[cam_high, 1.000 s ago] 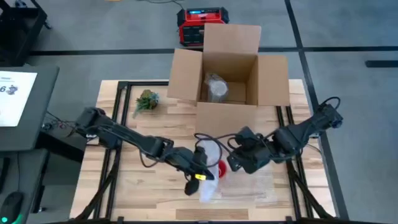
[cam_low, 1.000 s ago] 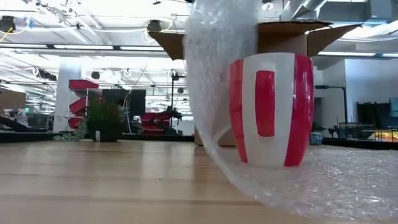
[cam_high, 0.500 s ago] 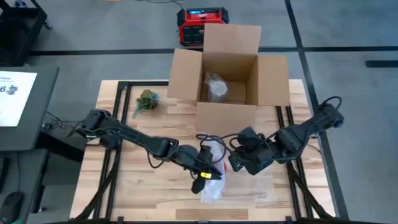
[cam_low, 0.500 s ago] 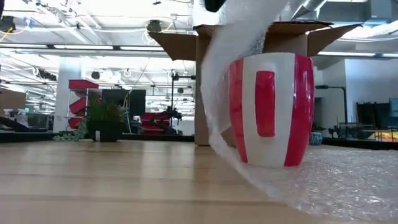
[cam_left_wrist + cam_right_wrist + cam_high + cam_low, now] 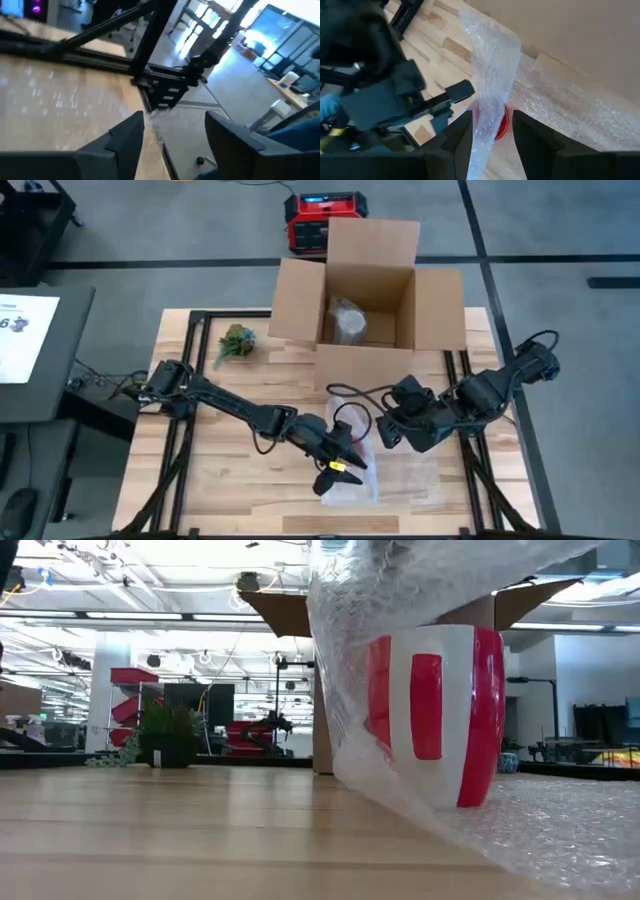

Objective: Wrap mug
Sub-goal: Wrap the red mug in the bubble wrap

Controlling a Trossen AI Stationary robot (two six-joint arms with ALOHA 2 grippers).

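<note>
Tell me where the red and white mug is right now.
In the high view the mug is hidden under the bubble wrap, on the table's front middle between the left tool and the right tool, before the cardboard box.

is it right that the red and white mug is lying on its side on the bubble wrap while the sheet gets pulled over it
Not quite. The mug stands upright, not on its side: the low view shows its base flat on the bubble wrap and its handle vertical. The rest holds: the sheet is drawn up and over the mug, with the left gripper and right gripper at it in the high view.
</note>
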